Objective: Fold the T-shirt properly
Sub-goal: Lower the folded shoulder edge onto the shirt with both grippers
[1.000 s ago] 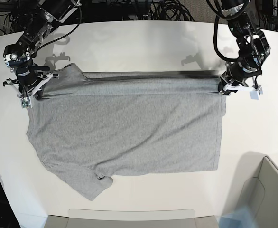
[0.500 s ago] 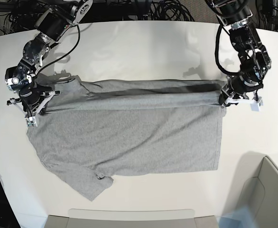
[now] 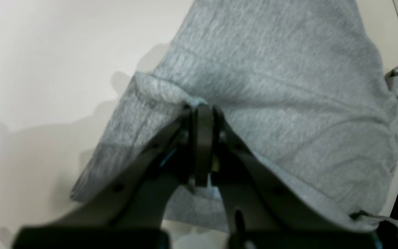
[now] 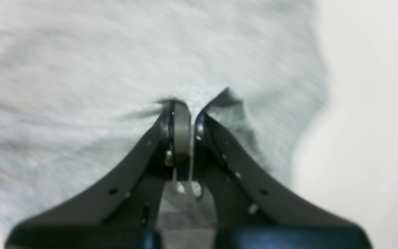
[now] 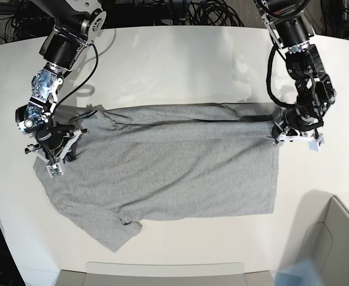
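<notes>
The light grey T-shirt point(image 5: 174, 179) lies spread on the white table point(image 5: 180, 65), plain side up, with no lettering showing. Its far edge is lifted into a long fold stretched between my two grippers. My left gripper point(image 5: 277, 136), on the right of the base view, is shut on the fold's right end. In the left wrist view it point(image 3: 200, 108) pinches a bunch of grey cloth point(image 3: 271, 69). My right gripper point(image 5: 54, 156), on the left of the base view, is shut on the fold's left end. In the right wrist view it point(image 4: 188, 103) pinches the cloth point(image 4: 64, 69).
A grey bin point(image 5: 335, 250) stands at the near right corner. A grey tray edge point(image 5: 162, 271) runs along the near side. Black cables point(image 5: 210, 12) lie beyond the table's far edge. Bare white table shows right of the shirt point(image 5: 317, 173).
Both grippers have moved toward the near side, dragging the held far edge of the T-shirt over its body. The fold line now lies lower and further over the shirt.
</notes>
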Controlling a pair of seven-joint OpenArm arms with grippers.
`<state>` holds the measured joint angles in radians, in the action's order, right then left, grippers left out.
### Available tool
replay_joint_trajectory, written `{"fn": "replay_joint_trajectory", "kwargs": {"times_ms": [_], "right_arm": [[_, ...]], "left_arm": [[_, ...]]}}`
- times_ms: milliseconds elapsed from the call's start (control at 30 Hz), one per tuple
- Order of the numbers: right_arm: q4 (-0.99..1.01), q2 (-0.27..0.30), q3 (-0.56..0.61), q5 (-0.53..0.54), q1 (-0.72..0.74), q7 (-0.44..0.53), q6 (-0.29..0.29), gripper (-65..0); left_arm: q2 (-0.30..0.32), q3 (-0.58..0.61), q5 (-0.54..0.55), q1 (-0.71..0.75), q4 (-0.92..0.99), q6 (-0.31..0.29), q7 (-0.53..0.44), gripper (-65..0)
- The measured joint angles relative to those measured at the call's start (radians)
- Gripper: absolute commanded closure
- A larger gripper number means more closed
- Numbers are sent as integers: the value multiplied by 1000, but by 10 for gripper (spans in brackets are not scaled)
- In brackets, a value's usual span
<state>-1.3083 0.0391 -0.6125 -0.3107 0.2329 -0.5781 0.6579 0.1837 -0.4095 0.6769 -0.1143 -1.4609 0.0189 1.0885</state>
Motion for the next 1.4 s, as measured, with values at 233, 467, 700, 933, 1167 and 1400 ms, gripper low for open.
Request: {"fn": "replay_joint_trajectory", "kwargs": {"times_ms": [233, 467, 700, 933, 1167, 1400], "right_arm": [[63, 5, 7, -7, 20, 63, -51, 0], [105, 25, 1, 1, 89, 76, -52, 0], [123, 30, 1, 0, 98, 71, -250, -139], [121, 38, 5, 0, 96, 71, -192, -240], [13, 7, -137, -4, 96, 63, -49, -241], [-112, -18, -233, -2, 52, 23, 25, -242]], "left_arm": [[0, 0, 2, -30, 0, 0, -12, 0], [2, 0, -40, -31, 22, 0, -11, -28], [2, 0, -56, -40, 22, 0, -12, -204], [2, 0, -56, -35, 8, 0, -11, -215], [2, -2, -54, 56, -195, -2, -8, -218], [73, 114, -56, 148, -206, -7, -12, -243]]}}
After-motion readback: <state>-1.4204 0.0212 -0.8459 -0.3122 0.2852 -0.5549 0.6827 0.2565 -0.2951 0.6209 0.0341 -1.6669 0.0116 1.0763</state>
